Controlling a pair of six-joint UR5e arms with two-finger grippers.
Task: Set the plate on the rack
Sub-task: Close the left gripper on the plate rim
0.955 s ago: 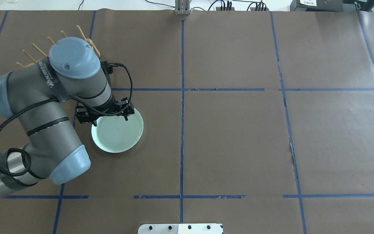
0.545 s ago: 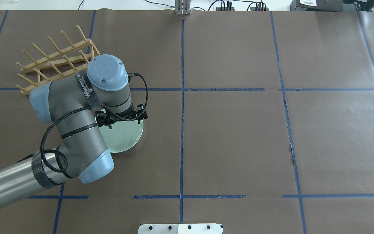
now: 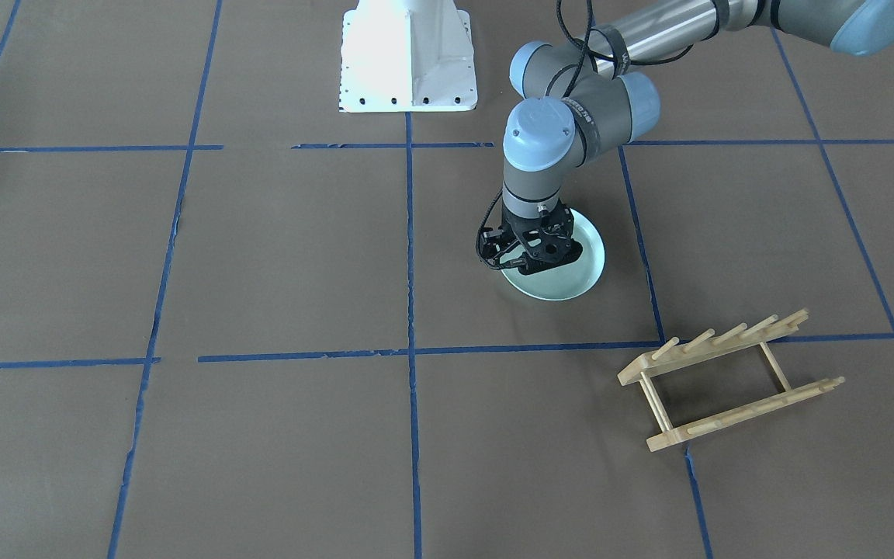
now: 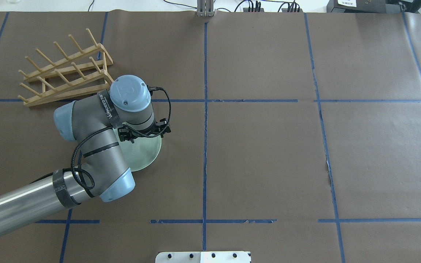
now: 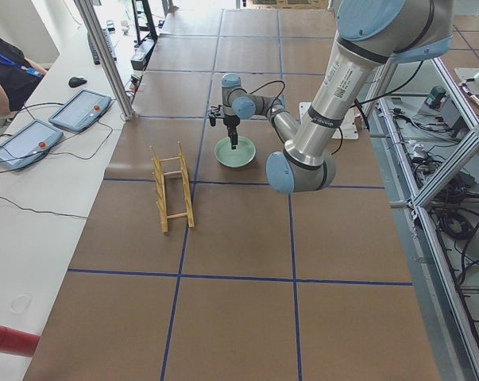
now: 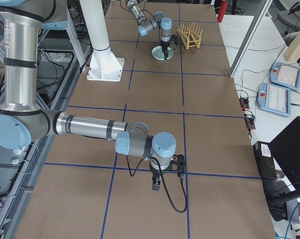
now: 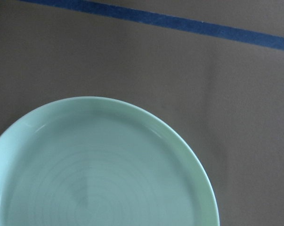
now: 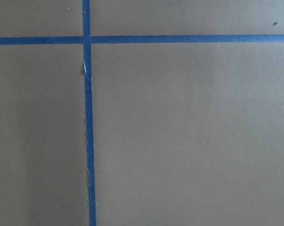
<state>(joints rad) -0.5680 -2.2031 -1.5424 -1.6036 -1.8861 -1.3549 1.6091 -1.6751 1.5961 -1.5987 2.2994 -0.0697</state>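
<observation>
The pale mint-green plate [image 4: 143, 155] lies flat on the brown table; it also shows in the front view [image 3: 567, 286] and fills the lower left of the left wrist view [image 7: 99, 174]. My left gripper [image 3: 534, 262] points straight down over the plate's far rim, looks open and holds nothing. The light-wood rack [image 4: 64, 73] stands empty at the far left, apart from the plate [image 3: 726, 380]. My right gripper [image 6: 157, 185] shows only in the exterior right view, low over bare table, and it is open.
The white robot base [image 3: 407, 54] stands at the table's near middle edge. Blue tape lines [image 4: 205, 109] divide the brown paper cover. Operator tablets [image 5: 80, 109] lie on the white bench beyond the table's far edge.
My left arm has swung right and off the rack, which now shows whole. The gripper has shifted right over the plate's far rim. The plate has not moved.
</observation>
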